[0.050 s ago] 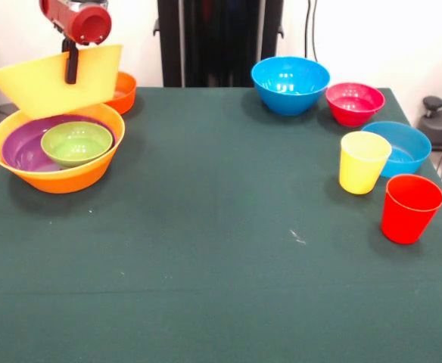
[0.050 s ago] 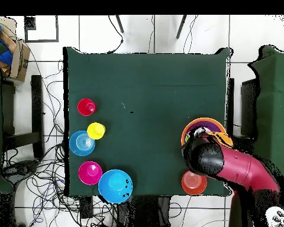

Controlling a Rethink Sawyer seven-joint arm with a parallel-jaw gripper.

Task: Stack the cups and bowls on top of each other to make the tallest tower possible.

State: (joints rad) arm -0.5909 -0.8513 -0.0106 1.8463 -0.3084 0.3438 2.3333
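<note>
Yellow bowl (image 1: 51,83) hangs tilted from end effector (image 1: 71,74).

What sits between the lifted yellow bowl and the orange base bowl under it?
In the front view, a purple bowl with a small green bowl in it sits nested in the orange base bowl, under the tilted yellow bowl that the gripper holds.

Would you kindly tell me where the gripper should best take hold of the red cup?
Probably at the rim of the red cup, coming straight down from above: it stands upright, mouth open, so one finger can go inside the wall. The yellow cup and blue bowl crowd its far side.
</note>
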